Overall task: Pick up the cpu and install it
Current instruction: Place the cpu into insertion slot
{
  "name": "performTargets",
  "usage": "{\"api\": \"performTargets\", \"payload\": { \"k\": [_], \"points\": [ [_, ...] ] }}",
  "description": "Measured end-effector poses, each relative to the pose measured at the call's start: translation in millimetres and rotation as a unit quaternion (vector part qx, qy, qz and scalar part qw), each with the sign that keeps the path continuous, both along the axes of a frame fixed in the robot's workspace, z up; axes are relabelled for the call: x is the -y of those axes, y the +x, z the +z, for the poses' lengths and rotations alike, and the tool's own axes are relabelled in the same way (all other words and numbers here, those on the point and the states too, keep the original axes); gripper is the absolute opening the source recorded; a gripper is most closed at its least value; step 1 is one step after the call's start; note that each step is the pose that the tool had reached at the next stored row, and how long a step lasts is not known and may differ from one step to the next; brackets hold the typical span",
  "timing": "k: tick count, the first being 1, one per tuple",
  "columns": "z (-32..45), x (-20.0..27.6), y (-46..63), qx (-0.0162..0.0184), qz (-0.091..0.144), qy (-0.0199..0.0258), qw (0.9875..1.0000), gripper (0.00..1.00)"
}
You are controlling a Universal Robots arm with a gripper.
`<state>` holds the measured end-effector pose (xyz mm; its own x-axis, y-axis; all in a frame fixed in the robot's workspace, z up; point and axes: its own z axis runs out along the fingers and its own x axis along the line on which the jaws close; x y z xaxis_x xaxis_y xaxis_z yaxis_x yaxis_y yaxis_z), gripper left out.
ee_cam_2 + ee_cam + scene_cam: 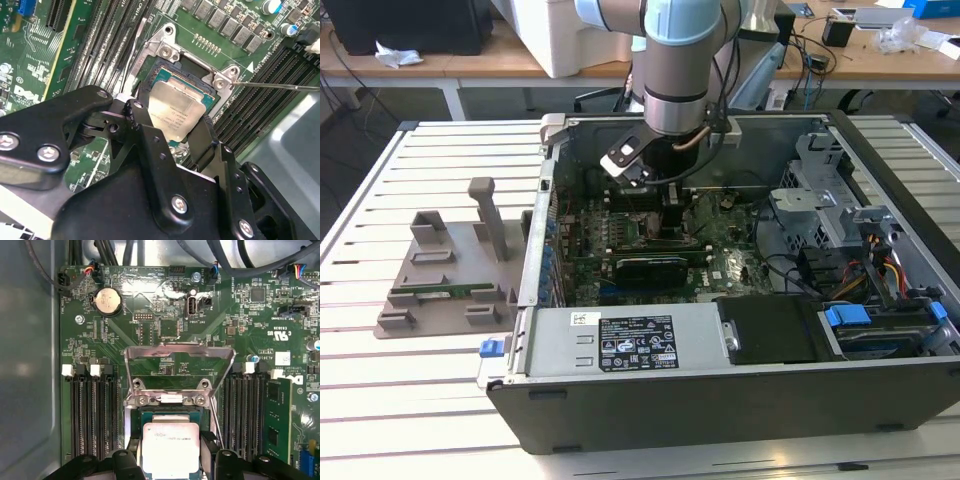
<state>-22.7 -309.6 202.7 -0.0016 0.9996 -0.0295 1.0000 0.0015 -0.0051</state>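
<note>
- The gripper [172,125] reaches down into the open computer case [720,395], which lies on its side so that the motherboard [165,315] faces up to the arm [675,70].
- Its two black fingers [141,127] are closed against opposite edges of the cpu [177,112]. They pinch the rim and leave the silver top bare, which keeps the chip level and free of pressure on its face.
- The cpu is at the socket [167,47], squarely within the frame and aligned with its sides, between the banks of memory slots [92,410].
- Whether the chip is fully seated or is held just above the contacts cannot be told from the wrist views.
- The metal load plate [180,365] stands tipped up and back from the socket, and the thin wire lever [280,86] is swung out to one side. Both are clear of the opening, so the chip can be set in from straight above.
</note>
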Motion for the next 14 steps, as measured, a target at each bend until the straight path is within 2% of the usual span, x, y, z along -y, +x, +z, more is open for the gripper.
{"api": "performTargets", "payload": {
  "k": [5, 10, 14],
  "points": [
    [-2.1, -0.1, -0.1, 0.0001, 0.011, -0.0002, 0.9999, 0.55],
    [-5.4, 0.1, -0.5, -0.0001, -0.007, -0.0004, 1.0000, 0.55],
    [-6.5, 0.0, -0.5, 0.0000, -0.006, -0.0011, 1.0000, 0.55]
  ]
}}
